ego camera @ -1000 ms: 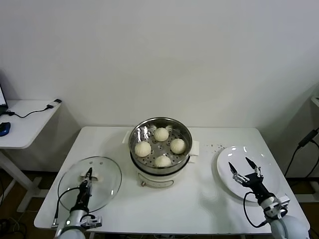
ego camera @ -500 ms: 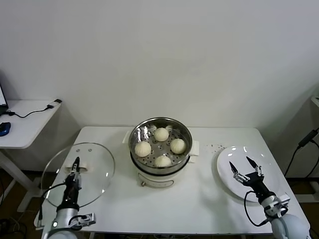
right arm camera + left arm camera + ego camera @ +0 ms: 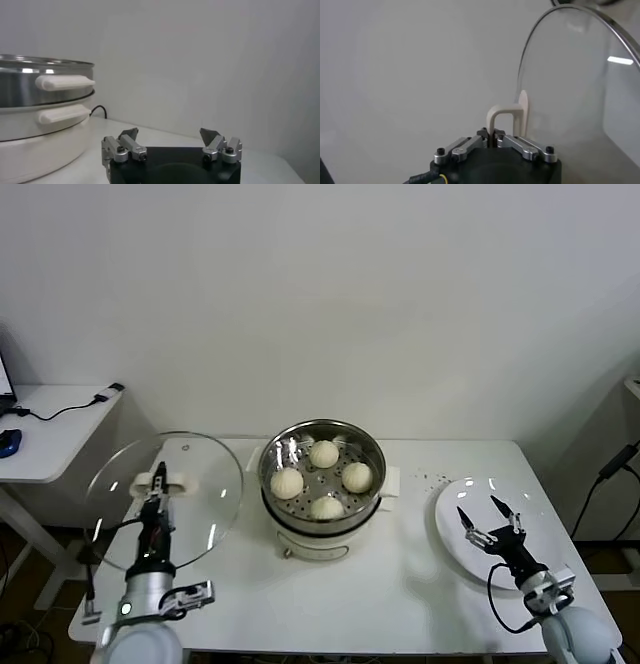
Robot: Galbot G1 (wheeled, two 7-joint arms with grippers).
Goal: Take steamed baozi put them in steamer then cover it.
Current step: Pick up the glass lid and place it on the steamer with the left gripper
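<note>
White table (image 3: 420, 584) carries steamer (image 3: 322, 446) with four baozi (image 3: 324, 453) loaded, so only covering remains: left gripper (image 3: 155, 496), jaws clamped on cover (image 3: 205, 484) handle, holds it raised beside steamer; right gripper (image 3: 491, 521) idles, jaws spread, over plate (image 3: 450, 509).

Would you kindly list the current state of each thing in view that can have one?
Steamer: uncovered, four baozi inside.
Lid: lifted off the table, held by its handle.
Left gripper: shut on the lid handle.
Right gripper: open, empty, over the plate.
Plate: empty, on the table.
</note>
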